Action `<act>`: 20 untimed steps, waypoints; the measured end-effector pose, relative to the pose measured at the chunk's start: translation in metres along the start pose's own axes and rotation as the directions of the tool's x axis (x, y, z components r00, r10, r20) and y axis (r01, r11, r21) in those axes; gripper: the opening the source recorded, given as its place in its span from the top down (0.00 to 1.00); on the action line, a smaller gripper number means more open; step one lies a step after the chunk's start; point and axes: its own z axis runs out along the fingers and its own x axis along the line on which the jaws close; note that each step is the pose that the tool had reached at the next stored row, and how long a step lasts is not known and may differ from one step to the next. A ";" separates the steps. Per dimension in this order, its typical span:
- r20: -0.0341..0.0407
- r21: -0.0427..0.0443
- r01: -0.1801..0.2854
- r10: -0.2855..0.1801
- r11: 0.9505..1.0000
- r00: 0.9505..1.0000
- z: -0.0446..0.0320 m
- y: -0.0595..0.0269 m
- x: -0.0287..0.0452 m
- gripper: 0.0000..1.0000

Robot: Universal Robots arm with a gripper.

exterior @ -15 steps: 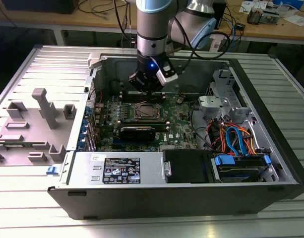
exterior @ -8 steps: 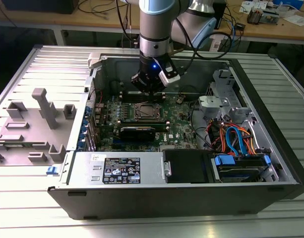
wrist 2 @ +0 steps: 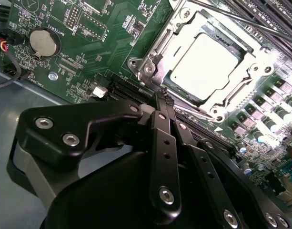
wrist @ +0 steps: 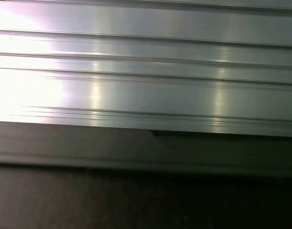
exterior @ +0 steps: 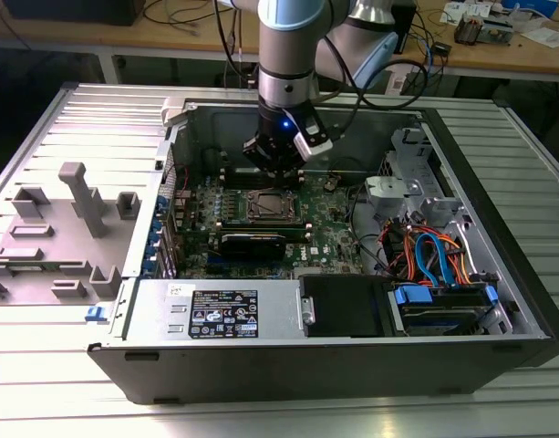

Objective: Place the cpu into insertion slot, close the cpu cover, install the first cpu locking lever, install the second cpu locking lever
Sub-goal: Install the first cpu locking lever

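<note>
While the black two-finger gripper (wrist 2: 161, 98) hangs just beside the square silver-rimmed insertion slot (exterior: 274, 206), its fingers are pinched together, holding nothing. The flat silver-grey cpu (wrist 2: 206, 66) sits seated in the slot w/ the thin silvery cpu cover (wrist 2: 153, 64) framing it, apparently closed. Gripper tip is near the frame edge, prob. for lever work.

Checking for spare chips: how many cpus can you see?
1. In the second wrist view the cpu lies on the motherboard, framed by the cpu cover, just beyond the pincer. Others may be hidden behind the arm.
</note>
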 end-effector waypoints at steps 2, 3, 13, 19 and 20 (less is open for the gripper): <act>0.000 0.000 0.000 0.000 1.000 1.000 0.0011 -0.0001 -0.0006 0.89; 0.000 0.000 0.000 0.000 1.000 1.000 0.0014 -0.0001 -0.0009 0.89; 0.000 -0.003 0.000 0.000 1.000 1.000 0.0049 -0.0001 -0.0014 0.89; 0.000 -0.003 0.000 0.000 1.000 1.000 0.0008 -0.0001 -0.0015 0.89; 0.001 -0.003 0.000 0.000 1.000 1.000 0.0007 0.0000 -0.0015 0.89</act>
